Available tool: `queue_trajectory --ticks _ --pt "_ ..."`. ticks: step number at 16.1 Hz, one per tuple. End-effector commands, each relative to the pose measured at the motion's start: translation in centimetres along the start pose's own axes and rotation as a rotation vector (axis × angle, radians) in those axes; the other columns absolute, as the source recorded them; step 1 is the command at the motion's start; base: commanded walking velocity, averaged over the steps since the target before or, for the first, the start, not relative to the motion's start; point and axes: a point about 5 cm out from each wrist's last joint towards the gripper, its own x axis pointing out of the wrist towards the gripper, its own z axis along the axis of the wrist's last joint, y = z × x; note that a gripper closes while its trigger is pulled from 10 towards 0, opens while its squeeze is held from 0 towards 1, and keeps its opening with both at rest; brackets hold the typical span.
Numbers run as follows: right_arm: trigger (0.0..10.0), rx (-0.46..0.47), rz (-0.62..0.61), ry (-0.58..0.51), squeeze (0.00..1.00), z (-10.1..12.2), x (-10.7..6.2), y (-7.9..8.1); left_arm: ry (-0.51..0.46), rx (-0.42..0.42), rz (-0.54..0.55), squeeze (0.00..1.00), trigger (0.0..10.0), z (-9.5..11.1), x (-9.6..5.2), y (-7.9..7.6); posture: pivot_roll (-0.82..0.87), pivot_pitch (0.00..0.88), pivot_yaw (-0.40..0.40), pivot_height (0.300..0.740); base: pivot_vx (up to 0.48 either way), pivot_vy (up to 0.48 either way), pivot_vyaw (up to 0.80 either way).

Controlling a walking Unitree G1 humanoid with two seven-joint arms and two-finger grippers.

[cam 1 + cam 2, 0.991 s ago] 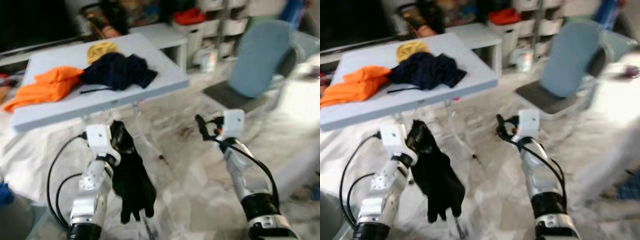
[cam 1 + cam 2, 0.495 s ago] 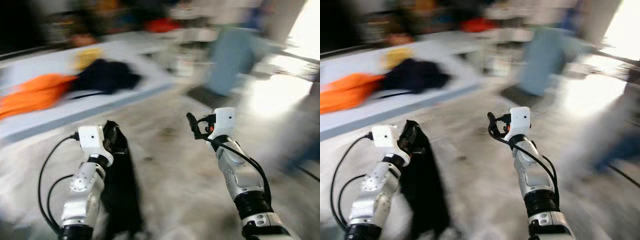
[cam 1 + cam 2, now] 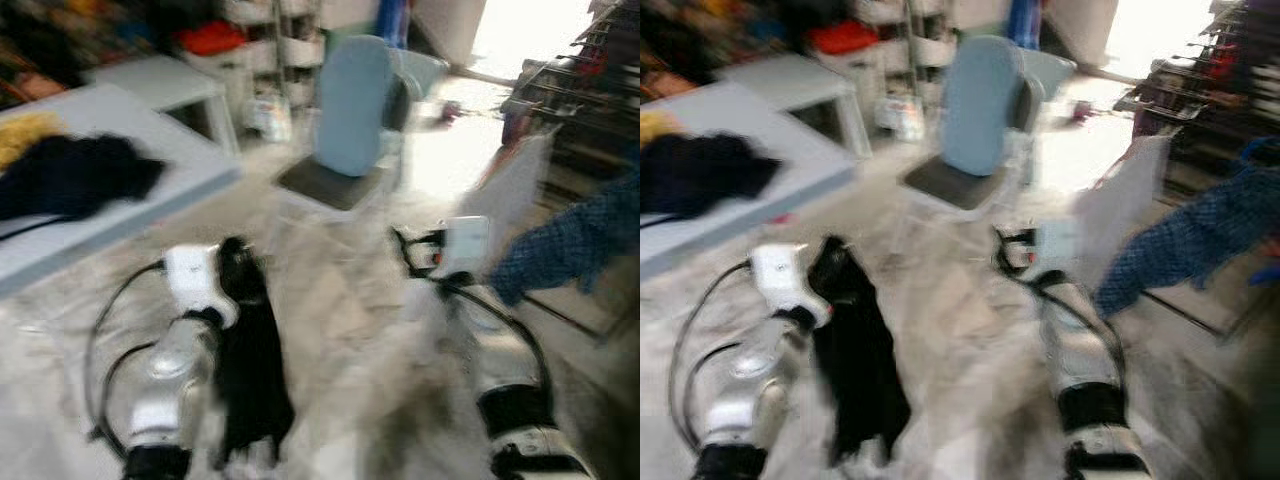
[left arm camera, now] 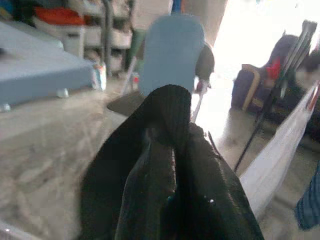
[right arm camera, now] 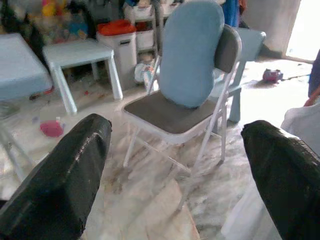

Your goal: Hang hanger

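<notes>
Camera swings right, table [image 3: 150,170] sliding left | left gripper [image 3: 232,268] clamps black garment [image 3: 250,370], hanging long-axis down | right gripper [image 5: 175,165] gapes empty toward chair [image 5: 192,75].

left gripper [image 3: 832,262] apparently holding black garment [image 3: 862,370], blurred

Open floor [image 3: 350,300] ahead btw both arms, room to pass. Folding chair [image 5: 192,75] w/ blue back stands straight ahead, blocks the middle. Table [image 3: 130,190] on left, dark clothes [image 3: 70,175] piled on it; small white table [image 5: 82,52] & storage bins [image 5: 117,32] behind. Right side tight: blue checked garment near right arm, white sheet [image 3: 510,190] & dark rack [image 3: 585,100] beyond.
</notes>
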Motion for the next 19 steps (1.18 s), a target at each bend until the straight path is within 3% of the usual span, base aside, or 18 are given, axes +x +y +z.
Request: queue_trajectory --ticks 1,15,19 --pt "10.0 -0.01 -0.033 -0.003 0.0 0.2 -0.4 -1.1 -0.038 -0.005 -0.034 0.0 10.0 0.9 0.5 -0.8 -0.11 0.0 0.025 0.74 0.326 0.352 0.0" --pt "10.0 -0.002 -0.041 0.001 0.0 0.1 -0.3 -0.8 0.052 0.027 -0.105 0.0 10.0 0.0 0.5 -1.3 -0.1 0.0 0.039 0.74 0.314 0.364 -0.73" --pt "10.0 0.002 -0.038 0.003 0.0 0.0 -0.3 -0.5 0.055 0.103 -0.063 0.0 10.0 -0.1 0.5 -1.0 -0.1 0.0 0.036 0.74 0.0 0.066 -0.65"
